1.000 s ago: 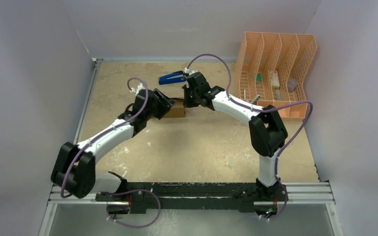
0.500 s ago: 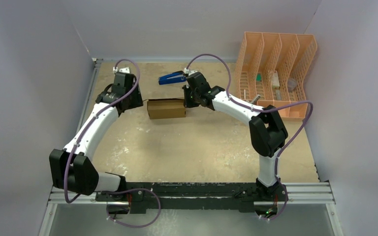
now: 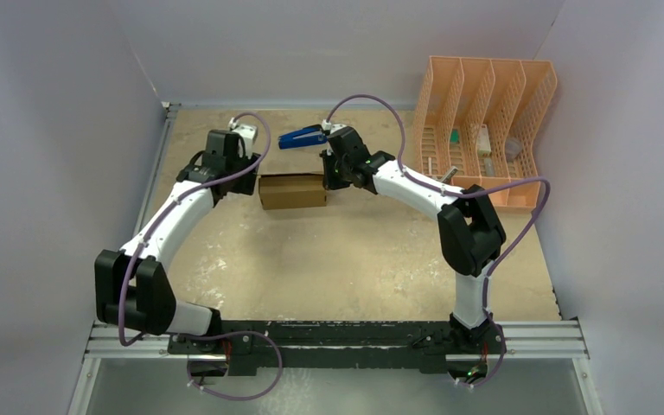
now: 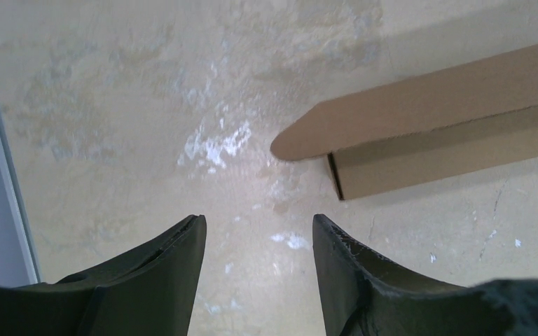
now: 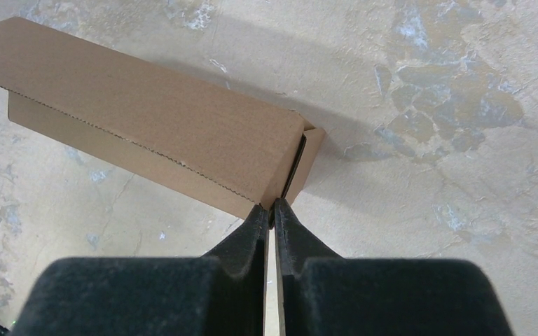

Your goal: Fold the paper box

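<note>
Mottled beige table [image 3: 354, 259], shut in by pale grey walls [image 3: 52, 130]. On it stand one box [image 3: 292, 191] and one peach mesh organizer [image 3: 484, 82] with four slots, at the back right. Two arms reach in, the left arm [image 3: 175, 220] and the right arm [image 3: 411, 190]. The box is plain brown card with no print or label to read. It lies toward the back of the table between the two wrists, long side across. Small items [image 3: 484, 143] sit in the organizer, too small to name.

The left gripper [image 4: 256, 222] is spread wide over bare table, just off the box's left end and not touching it. Only its wrist view shows a rounded flap jutting past that end. The right gripper [image 5: 272, 208] is closed, tips together at a corner of the box's right end — whether any card sits between them cannot be told. Only its wrist view shows a serrated edge along the box top and the end flap slightly ajar.
</note>
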Controlling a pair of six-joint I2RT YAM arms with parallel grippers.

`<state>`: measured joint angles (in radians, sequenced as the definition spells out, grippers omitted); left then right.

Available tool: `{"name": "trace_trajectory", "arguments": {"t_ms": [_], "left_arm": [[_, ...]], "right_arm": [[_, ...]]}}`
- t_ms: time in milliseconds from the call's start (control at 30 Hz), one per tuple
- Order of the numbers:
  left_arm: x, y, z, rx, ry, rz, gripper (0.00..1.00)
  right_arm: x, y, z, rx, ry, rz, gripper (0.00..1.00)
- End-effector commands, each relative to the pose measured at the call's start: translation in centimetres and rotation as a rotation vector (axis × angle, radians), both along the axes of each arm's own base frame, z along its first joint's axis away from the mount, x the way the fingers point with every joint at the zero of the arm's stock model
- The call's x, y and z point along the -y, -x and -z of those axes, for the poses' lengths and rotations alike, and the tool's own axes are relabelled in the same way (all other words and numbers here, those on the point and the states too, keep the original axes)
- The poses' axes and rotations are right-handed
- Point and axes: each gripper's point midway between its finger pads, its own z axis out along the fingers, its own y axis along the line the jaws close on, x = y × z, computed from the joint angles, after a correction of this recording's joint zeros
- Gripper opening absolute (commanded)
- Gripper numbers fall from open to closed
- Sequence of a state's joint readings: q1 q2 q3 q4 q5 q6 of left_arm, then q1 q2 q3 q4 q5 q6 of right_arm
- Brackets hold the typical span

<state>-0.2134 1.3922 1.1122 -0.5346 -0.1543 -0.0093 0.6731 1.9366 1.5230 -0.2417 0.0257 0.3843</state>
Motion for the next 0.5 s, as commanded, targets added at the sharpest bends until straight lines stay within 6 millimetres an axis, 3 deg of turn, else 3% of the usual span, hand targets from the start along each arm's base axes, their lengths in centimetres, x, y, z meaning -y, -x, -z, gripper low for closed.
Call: {"name": "trace_trajectory", "arguments": {"t_ms": [0,267,467], "left_arm": [[1.2,-3.2,-1.5,0.142,-0.037,0.160,0.57],[1.9,-4.1,0.9,0.150,-0.077,0.274,0.54],[2.2,-4.6,1.6,0.155,-0.082,0.294,0.51]], "right_arm": [[1.1,1.7,0.6,-0.050,0.038,-0.029,0.06],[1.1,1.7,0.3,-0.043,0.040,-0.036,0.05],[1.1,1.7,0.5,-0.047,0.043,-0.039,0.04]]}}
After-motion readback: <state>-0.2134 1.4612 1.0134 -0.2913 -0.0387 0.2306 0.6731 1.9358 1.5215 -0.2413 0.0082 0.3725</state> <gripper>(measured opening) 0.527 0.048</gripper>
